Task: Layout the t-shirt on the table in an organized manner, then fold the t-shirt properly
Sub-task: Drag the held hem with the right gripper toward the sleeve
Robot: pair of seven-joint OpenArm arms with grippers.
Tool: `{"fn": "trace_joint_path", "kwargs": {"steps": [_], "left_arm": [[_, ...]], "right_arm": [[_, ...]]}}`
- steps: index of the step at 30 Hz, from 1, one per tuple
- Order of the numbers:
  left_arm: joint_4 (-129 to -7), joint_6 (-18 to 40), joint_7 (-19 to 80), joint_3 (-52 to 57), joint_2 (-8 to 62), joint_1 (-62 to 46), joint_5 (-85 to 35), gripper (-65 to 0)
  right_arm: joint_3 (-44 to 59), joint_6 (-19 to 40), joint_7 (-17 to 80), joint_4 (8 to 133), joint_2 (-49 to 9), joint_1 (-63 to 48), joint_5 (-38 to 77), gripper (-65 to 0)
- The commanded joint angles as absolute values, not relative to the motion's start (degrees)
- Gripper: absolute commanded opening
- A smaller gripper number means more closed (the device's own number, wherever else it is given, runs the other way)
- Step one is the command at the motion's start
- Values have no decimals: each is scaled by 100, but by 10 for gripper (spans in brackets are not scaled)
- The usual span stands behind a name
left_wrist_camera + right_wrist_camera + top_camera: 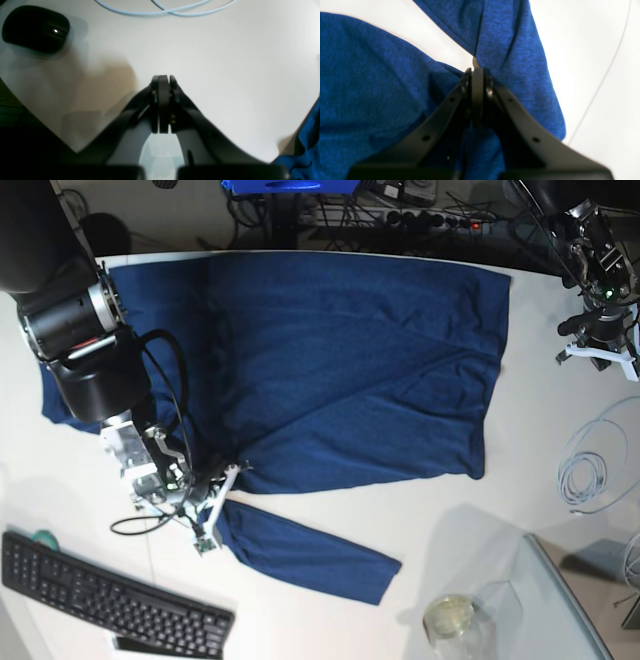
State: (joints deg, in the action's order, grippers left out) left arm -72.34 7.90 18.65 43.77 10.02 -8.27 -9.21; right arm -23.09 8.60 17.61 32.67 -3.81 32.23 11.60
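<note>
Plainly one t-shirt (340,370), one table (520,490), two grippers.

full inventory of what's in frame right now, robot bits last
t-shirt: 1, dark blue, spread across the table's middle, one sleeve trailing toward the near edge
table: 1, white, under everything
keyboard: 1, black, near-left corner in the base view
cable coil: 1, pale, right side in the base view
glass jar: 1, clear, near edge
mouse: 1, black, on the table in the left wrist view
right gripper: fingers shut on t-shirt where the sleeve meets the body
left gripper: fingers shut, holding nothing, over bare table
</note>
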Motion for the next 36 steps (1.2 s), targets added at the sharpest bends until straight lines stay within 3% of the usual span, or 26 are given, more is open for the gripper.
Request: {"fn": "trace_joint_path", "kwargs": {"steps": [1,4,8,10,12,15,23,25,28,31,36], "left_arm": [[-7319,787,1736,4365,1112,-787,-936,-650],[-7319,787,1736,4365,1112,-778,-936,-650],[-7319,787,1745,4356,1112,-778,-936,-650],[-7319,787,1745,4356,1112,-778,-936,-650],[-7319,787,1745,4374,1112,-778,-936,-650],[-7319,787,1745,4391,1112,-787,-936,-650],[-7319,787,1745,4391,1112,-787,-936,-650],[-7319,787,1754,4391,1112,-787,-936,-650],[-7319,787,1754,4391,1112,-787,-936,-650],[-7319,787,1763,4365,1112,-787,-936,-650],[-7319,787,1763,4391,1112,-796,-936,-650]], "right_arm": [[-2273,840,1622,3530,-374,3336,1200,-648],[-2264,840,1631,3820,-391,3204,1200,-623],[-2264,840,1631,3793,-391,3196,1200,-473],[-2264,840,1631,3793,-391,3196,1200,-435],[-2264,840,1631,3793,-391,3196,1200,-473],[-2264,831,1631,3785,-400,3222,1200,-650],[-2255,813,1587,3714,-382,3266,1200,-638],[-2255,813,1587,3714,-365,3310,1200,-596],[-2264,813,1534,3591,-268,3451,1200,-453],[-2264,813,1077,3160,-259,3600,1200,-353],[-2264,813,576,2026,-233,4004,1200,-345]]}}
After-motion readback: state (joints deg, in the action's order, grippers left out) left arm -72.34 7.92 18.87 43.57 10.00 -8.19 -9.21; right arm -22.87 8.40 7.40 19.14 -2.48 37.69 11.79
